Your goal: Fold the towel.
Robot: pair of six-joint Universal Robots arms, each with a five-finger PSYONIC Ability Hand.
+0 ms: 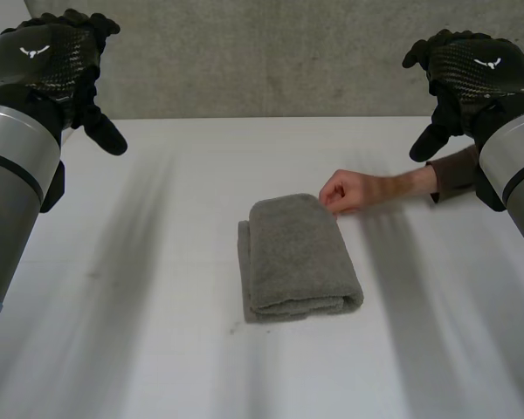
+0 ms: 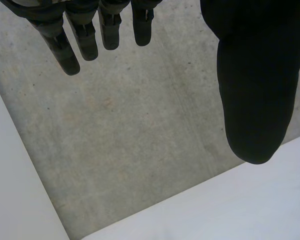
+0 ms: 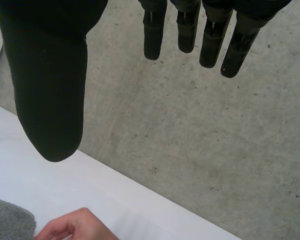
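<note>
A grey towel (image 1: 295,259), folded into a thick bundle, lies in the middle of the white table (image 1: 157,332). A corner of the towel (image 3: 10,225) shows below my right thumb in the right wrist view. My left hand (image 1: 57,57) hovers high at the far left, fingers (image 2: 70,50) straight and apart from the thumb, holding nothing. My right hand (image 1: 472,70) hangs high at the far right, fingers (image 3: 210,45) straight, holding nothing. Both hands are well away from the towel.
A person's hand (image 1: 345,190) reaches in from the right and touches the towel's far right corner; the same person's hand (image 3: 75,227) lies below my right thumb. A grey concrete floor shows beyond the table's far edge.
</note>
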